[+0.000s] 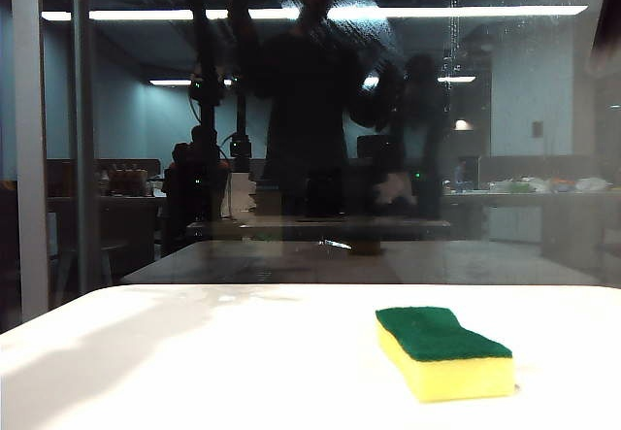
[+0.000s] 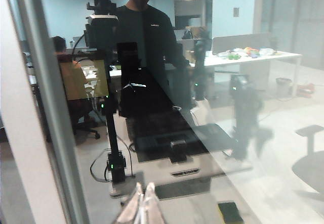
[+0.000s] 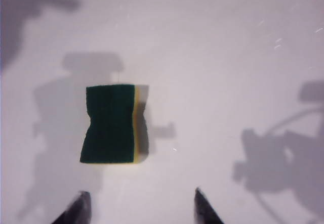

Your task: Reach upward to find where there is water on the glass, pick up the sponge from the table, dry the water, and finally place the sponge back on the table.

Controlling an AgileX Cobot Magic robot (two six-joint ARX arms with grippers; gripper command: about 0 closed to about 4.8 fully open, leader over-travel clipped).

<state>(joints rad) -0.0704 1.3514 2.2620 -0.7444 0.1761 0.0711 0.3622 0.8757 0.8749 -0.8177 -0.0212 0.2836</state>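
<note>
The sponge (image 1: pixel 441 350), yellow foam with a green top, lies flat on the white table (image 1: pixel 194 352) in front of the glass (image 1: pixel 291 158). Droplets and a thin drip trail of water (image 1: pixel 453 22) glint high on the pane, beside a hazy smear across the light strip. In the right wrist view my right gripper (image 3: pixel 140 197) hangs open above the table (image 3: pixel 228 57), with the sponge (image 3: pixel 109 124) a little beyond its fingertips (image 3: pixel 81 206) and untouched. My left gripper (image 2: pixel 143 189) is shut, empty, and points at the glass (image 2: pixel 202 82). Neither gripper shows clearly in the exterior view.
A grey vertical frame bar (image 1: pixel 29 139) stands at the pane's left side, and shows again in the left wrist view (image 2: pixel 50 107). The pane mirrors the robot, a person, the tabletop and the sponge (image 2: pixel 230 211). A dark shape (image 1: pixel 609 22) intrudes at the upper right edge.
</note>
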